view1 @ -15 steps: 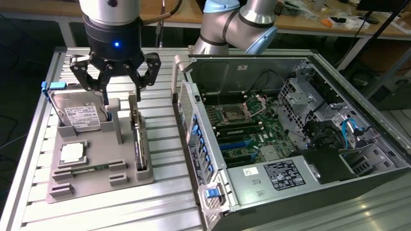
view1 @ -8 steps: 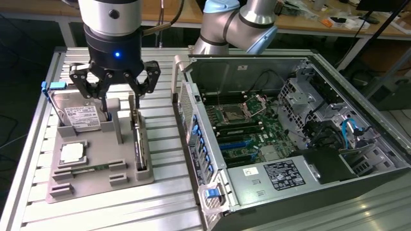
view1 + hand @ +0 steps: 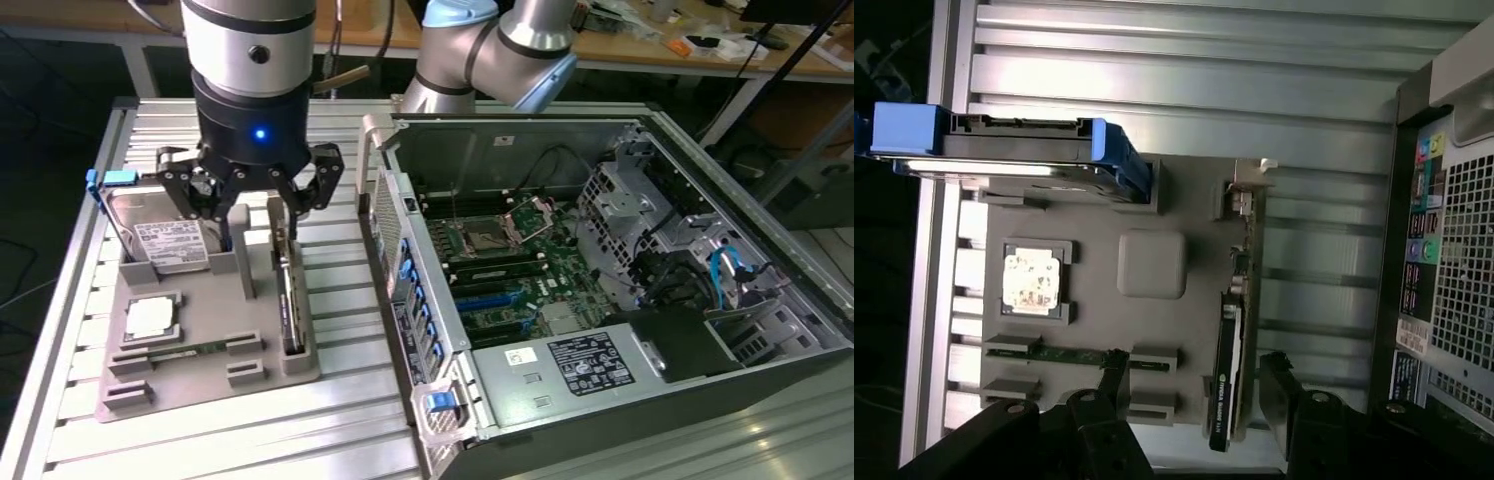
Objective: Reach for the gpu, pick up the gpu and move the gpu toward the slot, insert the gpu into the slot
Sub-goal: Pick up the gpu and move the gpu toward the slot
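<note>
While the gripper (image 3: 258, 205) hangs over the grey holder tray (image 3: 187, 378), its jaws are spread wide and grip nothing. In the wrist view the two fingers (image 3: 1116, 378) stand one to each side of the gpu (image 3: 1226, 385), at the fan end of the card.

Position of the gpu: it stands on its long edge in a slot of the tray, along the tray side nearest the computer case (image 3: 400, 235). Its silvery bracket end points toward the far side of the table (image 3: 347, 425).

Adjacent items on the tray:
- The hard drive (image 3: 167, 240), with its blue frame, stands on edge at the exterior view's left of the gripper.
- The square processor chip (image 3: 150, 318) lies flat in its recess.
- A narrow green circuit strip (image 3: 1069, 353) sits on edge in its clips.
- A tall square post stands between the chip and the gpu.

The case lies open on its side, just beside the tray, at the exterior view's right. Its rear wall rises between the tray and the motherboard (image 3: 521, 270).
</note>
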Available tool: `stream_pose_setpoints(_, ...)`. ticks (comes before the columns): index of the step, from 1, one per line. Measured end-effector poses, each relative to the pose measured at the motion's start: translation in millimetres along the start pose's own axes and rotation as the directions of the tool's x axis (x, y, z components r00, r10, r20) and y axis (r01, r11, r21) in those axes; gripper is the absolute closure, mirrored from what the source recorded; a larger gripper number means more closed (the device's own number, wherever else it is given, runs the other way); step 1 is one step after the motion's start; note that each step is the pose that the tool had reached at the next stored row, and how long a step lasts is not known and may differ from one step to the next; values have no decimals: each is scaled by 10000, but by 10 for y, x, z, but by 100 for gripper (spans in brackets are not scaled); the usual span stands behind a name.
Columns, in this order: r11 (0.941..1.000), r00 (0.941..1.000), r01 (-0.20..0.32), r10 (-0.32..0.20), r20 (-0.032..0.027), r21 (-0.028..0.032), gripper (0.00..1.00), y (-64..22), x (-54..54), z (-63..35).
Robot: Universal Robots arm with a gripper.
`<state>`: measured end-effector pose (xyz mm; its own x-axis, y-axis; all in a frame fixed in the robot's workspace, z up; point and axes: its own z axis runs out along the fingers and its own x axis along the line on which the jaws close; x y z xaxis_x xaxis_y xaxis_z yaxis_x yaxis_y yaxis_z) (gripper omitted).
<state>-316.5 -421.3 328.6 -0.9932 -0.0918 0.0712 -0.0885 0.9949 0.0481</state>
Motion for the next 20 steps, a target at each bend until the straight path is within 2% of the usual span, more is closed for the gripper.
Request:
stream_pose_setpoints(2, 10000, 10000, -2, 2, -46, -4, 36, -12, -47, 11)
stream_pose_setpoints(5, 10000, 10000, -2, 2, -56, 4, 36, -25, -99, 34)
stream_pose_setpoints(7, 10000, 10000, -4, 4, 11, 51, 36, -26, -103, 40)
stream_pose_setpoints(8, 10000, 10000, -2, 2, 64, 71, 36, -26, -104, 42)
stream_pose_setpoints(11, 10000, 9999, 2, -3, 162, 86, 36, -28, -107, 67)
stream_pose_setpoints(20, 10000, 9997, 4, -6, 258, 95, 36, -34, -116, 203)
